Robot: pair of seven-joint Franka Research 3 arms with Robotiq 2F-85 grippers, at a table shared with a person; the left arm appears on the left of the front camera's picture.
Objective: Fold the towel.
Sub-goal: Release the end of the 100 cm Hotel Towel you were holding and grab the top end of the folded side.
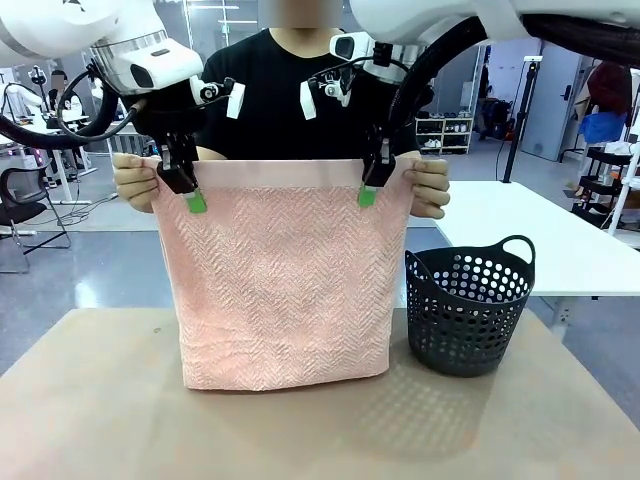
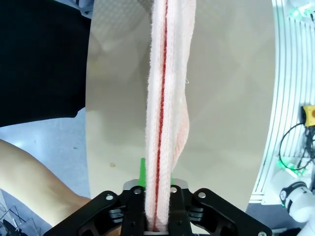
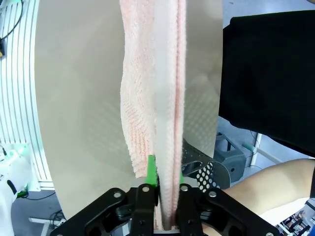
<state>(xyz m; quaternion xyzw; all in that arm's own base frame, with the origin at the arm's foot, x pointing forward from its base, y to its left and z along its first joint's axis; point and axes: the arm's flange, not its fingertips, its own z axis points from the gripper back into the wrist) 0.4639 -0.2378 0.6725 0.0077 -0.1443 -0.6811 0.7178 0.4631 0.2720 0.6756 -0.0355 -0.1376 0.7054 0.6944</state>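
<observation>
The salmon-pink towel hangs upright over the table, its lower edge resting on the tabletop. A person's two hands pinch its top corners. My left gripper is shut on the top edge near the left corner, and my right gripper is shut on it near the right corner. In the left wrist view the towel runs doubled up from between the left gripper pads. In the right wrist view the towel rises from between the right gripper fingers.
A dark perforated basket with handles stands on the tan table just right of the towel. The person in a black shirt stands right behind the towel. A white table lies beyond at right.
</observation>
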